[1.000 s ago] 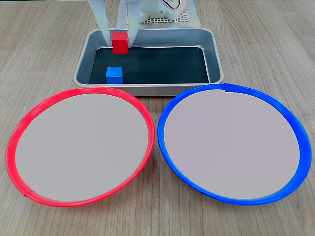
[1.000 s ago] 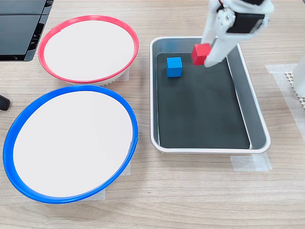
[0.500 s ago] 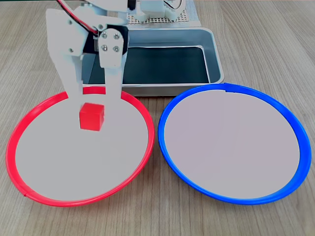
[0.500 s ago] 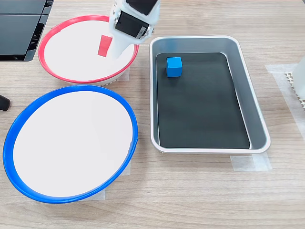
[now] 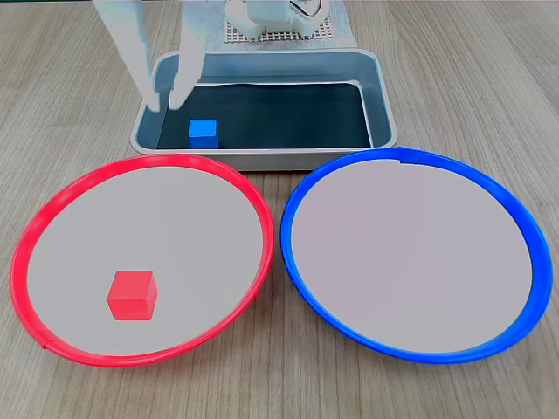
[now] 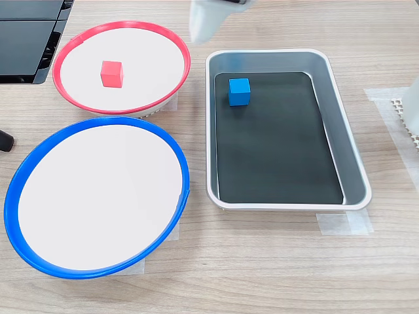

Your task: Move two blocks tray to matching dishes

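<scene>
**A:** Item one, the red block (image 5: 132, 294)?

**B:** Lying in the red-rimmed dish (image 5: 140, 258), on the pale centre toward the near-left in a fixed view. Nothing touches it. Also logged in the other fixed view (image 6: 112, 73), same dish (image 6: 122, 67). That half of the job reads as done.

**A:** Item two, the blue block (image 5: 203, 133)?

**B:** In the tray (image 5: 382, 96), on the dark bottom close to the left corner nearest the dishes. Upright, free of the walls as far as can be told. The second fixed view has it (image 6: 239, 91) at the tray's (image 6: 332, 75) end nearest the red-rimmed dish.

**A:** Blue-rimmed dish (image 5: 410, 253)?

**B:** Nothing in it; pale centre bare in both fixed views (image 6: 96, 196). It sits beside the red-rimmed one on the desk (image 5: 472, 70).

**A:** The tool (image 5: 166, 105)?

**B:** Nearly shut, two white fingers close together with nothing between them, tips hanging over the tray's left end, just left of and above the blue block. In the other fixed view a blurred white part shows at the top edge.

**A:** Balance outstanding?

**B:** One of two blocks placed. By my reckoning the remaining work is to grip the blue block, lift it out and set it in the blue-rimmed dish.
</scene>
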`<action>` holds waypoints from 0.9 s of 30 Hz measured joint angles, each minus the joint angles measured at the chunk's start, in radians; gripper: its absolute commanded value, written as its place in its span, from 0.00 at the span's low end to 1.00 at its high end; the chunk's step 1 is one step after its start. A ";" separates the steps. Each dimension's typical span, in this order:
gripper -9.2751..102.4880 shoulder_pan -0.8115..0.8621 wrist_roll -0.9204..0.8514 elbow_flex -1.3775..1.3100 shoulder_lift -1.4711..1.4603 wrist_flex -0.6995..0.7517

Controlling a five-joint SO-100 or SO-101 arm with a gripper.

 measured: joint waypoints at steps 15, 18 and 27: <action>0.30 0.098 -0.150 0.394 0.075 -0.129; 0.30 0.098 -0.144 0.410 0.064 -0.201; 0.08 0.098 -0.164 0.497 0.043 -0.354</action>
